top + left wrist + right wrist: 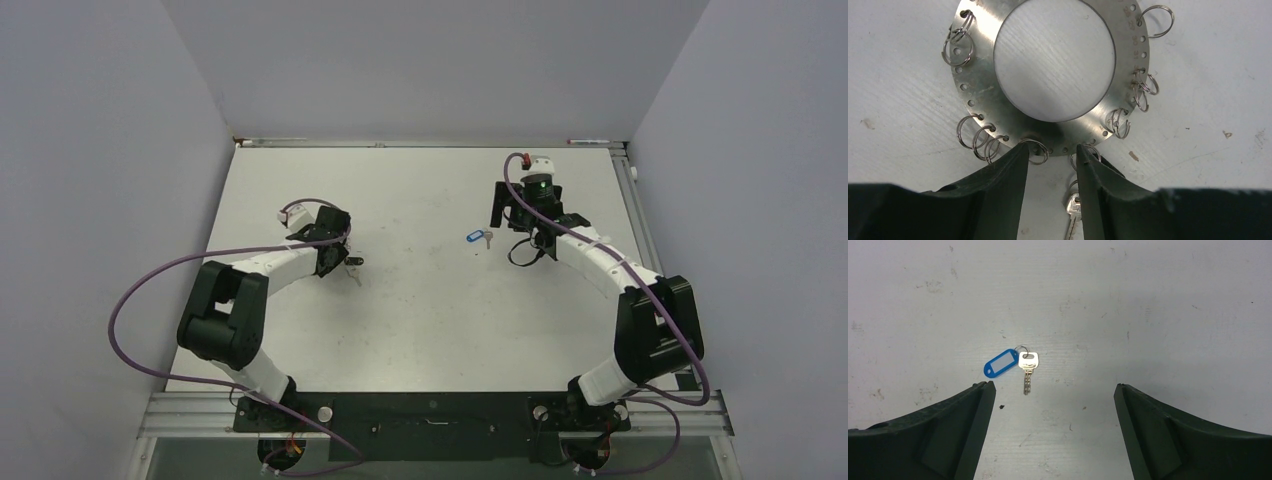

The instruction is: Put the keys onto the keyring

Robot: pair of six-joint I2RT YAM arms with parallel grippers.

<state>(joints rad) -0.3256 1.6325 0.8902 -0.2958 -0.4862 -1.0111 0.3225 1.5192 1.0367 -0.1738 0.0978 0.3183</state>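
Note:
The keyring (978, 95), a flat grey metal disc with a wide hole and wire loops round its edge, lies on the table in the left wrist view. My left gripper (1050, 150) is partly open, its fingertips at the ring's near edge. A silver key (1073, 207) lies between the fingers, linked to a loop on the ring and partly hidden by the right finger. In the top view the left gripper (340, 256) hides the ring. The other silver key (1028, 365) with a blue tag (1000, 363) lies ahead of my wide-open right gripper (1054, 385), toward its left finger. It also shows in the top view (477, 238).
The white table (430, 320) has grey walls on three sides and a metal rail along its right edge (640, 230). The right gripper (505, 215) hovers at the back right. Purple cables loop off both arms.

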